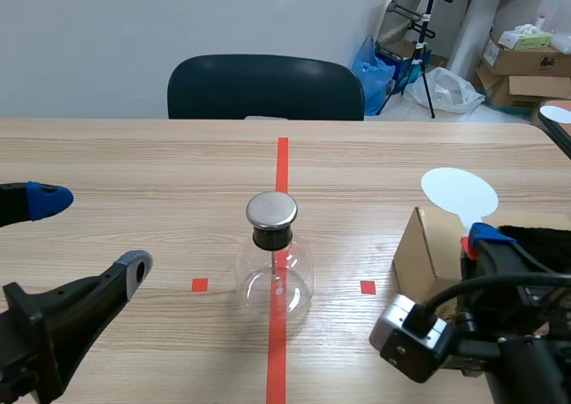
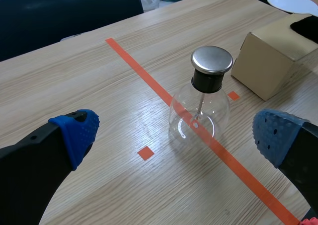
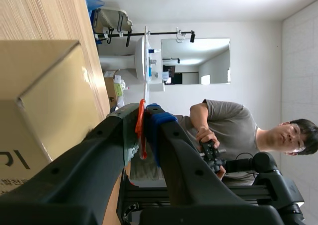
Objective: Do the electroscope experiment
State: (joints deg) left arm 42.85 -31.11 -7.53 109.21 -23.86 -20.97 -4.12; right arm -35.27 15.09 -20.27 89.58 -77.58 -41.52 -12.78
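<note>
Glass electroscope [image 1: 275,275] is standing on the table's [image 1: 134,154] centre tape line, its metal cap [image 1: 271,210] bare and with open room all round. Left pincer [image 1: 89,233] is hanging wide and empty, off to one side of the flask. Right pincer [image 3: 144,123] is clamping the red handle of a white disc [image 1: 459,192] by the cardboard box [image 1: 424,248], well apart from the flask. By this view the approach to the cap is not yet made, and the box edge is crowding that arm's path.

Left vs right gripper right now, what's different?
Left gripper is open and empty; right gripper is shut on the paddle by its orange handle. Left gripper has the flask ahead of it; right gripper sits by the cardboard box. Both have thick black fingers.
</note>
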